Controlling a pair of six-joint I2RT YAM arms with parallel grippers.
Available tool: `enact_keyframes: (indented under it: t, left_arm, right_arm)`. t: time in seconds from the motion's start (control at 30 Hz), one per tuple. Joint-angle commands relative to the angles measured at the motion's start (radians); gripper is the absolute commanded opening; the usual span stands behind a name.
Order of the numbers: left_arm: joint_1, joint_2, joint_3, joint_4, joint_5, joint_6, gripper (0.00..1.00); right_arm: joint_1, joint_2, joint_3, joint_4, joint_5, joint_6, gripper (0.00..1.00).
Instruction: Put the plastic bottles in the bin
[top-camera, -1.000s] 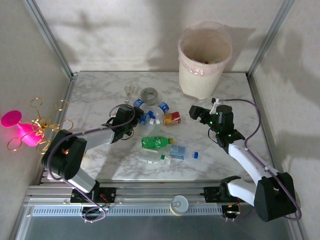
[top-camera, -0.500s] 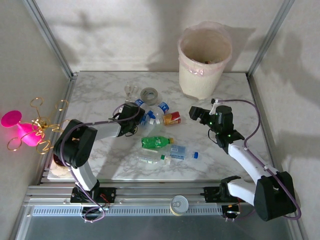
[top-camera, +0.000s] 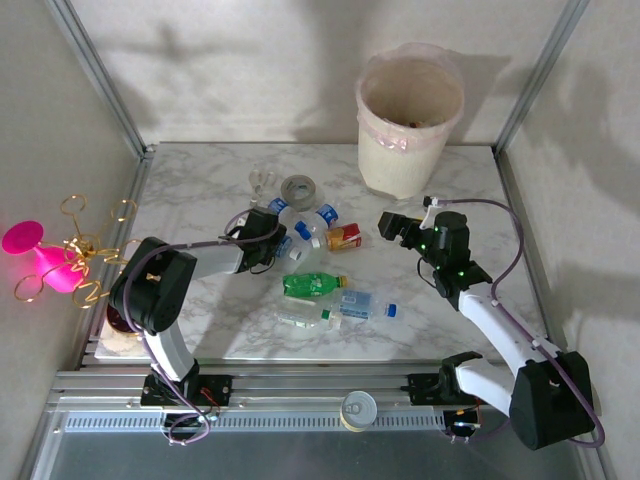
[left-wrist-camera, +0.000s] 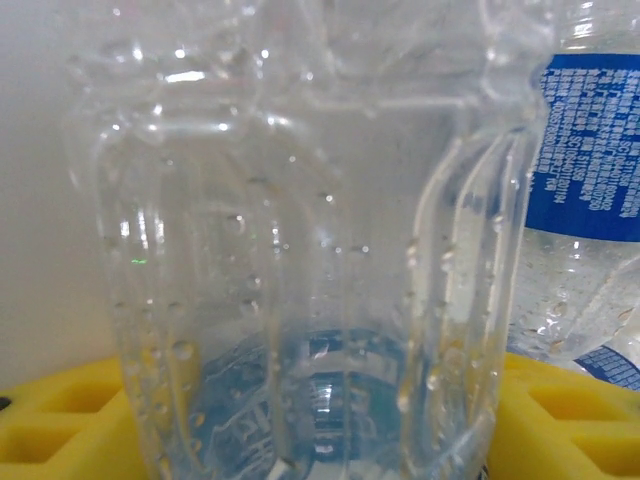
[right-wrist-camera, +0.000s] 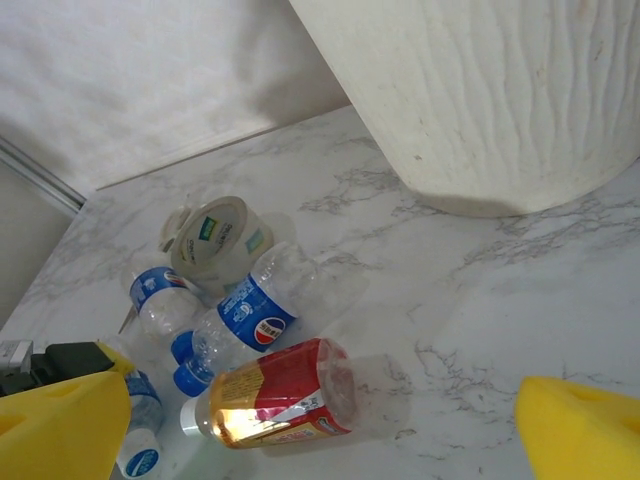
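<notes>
Left fingers (left-wrist-camera: 60, 425) pinched a clear bottle (left-wrist-camera: 300, 300); right fingers (right-wrist-camera: 585, 430) spread wide.
Red-label bottle (right-wrist-camera: 280, 395) lay on the bench (right-wrist-camera: 450, 290) ahead, between the right fingers; bin (right-wrist-camera: 500, 100) stood beyond them.

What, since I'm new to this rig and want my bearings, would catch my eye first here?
The big cream bin at the far right of the table stands out, as does the bright pink object with gold wire loops off its left edge. Mid-table lies a cluster of bottles, with the left end effector gripping a clear bottle there; the right end effector hangs open beside the cluster.
</notes>
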Motion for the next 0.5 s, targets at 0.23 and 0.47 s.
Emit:
enact_keyframes:
  t: [0.23, 0.47]
  left_arm:
    - [-0.015, -0.100, -0.029, -0.004, -0.085, 0.090, 0.58]
    - [-0.063, -0.239, -0.012, 0.071, -0.058, 0.229, 0.59]
  right_arm:
    - [0.014, 0.008, -0.039, 0.118, -0.184, -0.008, 0.99]
    - [0.093, 0.058, -0.044, 0.196, -0.209, 0.008, 0.99]
